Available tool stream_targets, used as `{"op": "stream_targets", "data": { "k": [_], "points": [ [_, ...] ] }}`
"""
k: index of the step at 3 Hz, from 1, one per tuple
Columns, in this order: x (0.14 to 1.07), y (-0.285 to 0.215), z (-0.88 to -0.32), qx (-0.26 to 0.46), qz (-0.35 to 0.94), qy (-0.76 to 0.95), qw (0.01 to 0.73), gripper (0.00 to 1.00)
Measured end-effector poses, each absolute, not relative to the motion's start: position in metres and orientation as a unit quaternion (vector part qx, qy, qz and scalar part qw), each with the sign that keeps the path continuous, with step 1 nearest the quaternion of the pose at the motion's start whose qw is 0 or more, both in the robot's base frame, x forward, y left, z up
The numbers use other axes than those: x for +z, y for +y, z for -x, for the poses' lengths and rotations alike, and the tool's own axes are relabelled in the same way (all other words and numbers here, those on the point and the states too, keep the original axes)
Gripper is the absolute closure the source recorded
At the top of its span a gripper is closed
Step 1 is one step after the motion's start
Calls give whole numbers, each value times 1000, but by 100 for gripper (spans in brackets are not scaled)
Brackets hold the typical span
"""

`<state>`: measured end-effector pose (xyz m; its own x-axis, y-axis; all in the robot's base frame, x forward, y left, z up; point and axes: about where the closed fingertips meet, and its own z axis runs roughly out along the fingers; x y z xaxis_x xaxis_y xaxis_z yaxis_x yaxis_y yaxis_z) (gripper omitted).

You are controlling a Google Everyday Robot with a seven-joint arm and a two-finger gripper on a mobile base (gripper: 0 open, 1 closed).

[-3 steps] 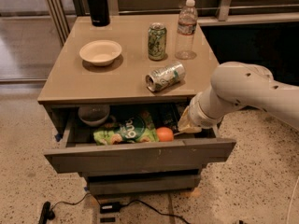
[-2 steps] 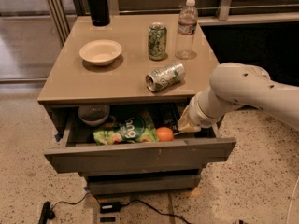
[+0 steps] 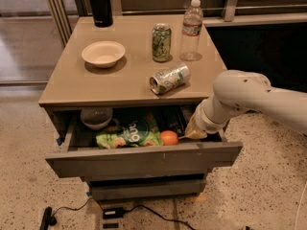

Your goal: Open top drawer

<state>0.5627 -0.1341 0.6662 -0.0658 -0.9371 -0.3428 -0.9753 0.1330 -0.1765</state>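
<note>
Camera view from my remote station: the top drawer (image 3: 144,159) stands pulled well out from under the tan bench (image 3: 67,87). Its plain grey slab front has no handle and is matte, with slightly scuffed edges. It overhangs a narrower grey drawer front (image 3: 144,188) below. The white, smooth-shelled arm (image 3: 249,97) reaches in from the right, and its gripper (image 3: 194,131) sits inside the drawer's right end, just behind the front panel. Whether the jaws are parted or closed I cannot tell.

Inside the drawer lie a crinkled green snack bag (image 3: 129,135), a round orange fruit (image 3: 169,137) beside it, and a dark rounded bowl (image 3: 96,117) at the left rear. On the bench top I see a shallow cream bowl (image 3: 103,53), an upright green can (image 3: 161,42), a second can (image 3: 169,78) lying on its side, a clear plastic water bottle (image 3: 192,30) and a black flask (image 3: 100,4). The floor (image 3: 268,186) is speckled stone.
</note>
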Motion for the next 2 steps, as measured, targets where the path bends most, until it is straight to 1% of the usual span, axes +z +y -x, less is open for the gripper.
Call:
{"op": "stream_targets", "data": {
  "k": [2],
  "points": [
    [653,-143,-550,68,656,735,160,100]
  ]
}}
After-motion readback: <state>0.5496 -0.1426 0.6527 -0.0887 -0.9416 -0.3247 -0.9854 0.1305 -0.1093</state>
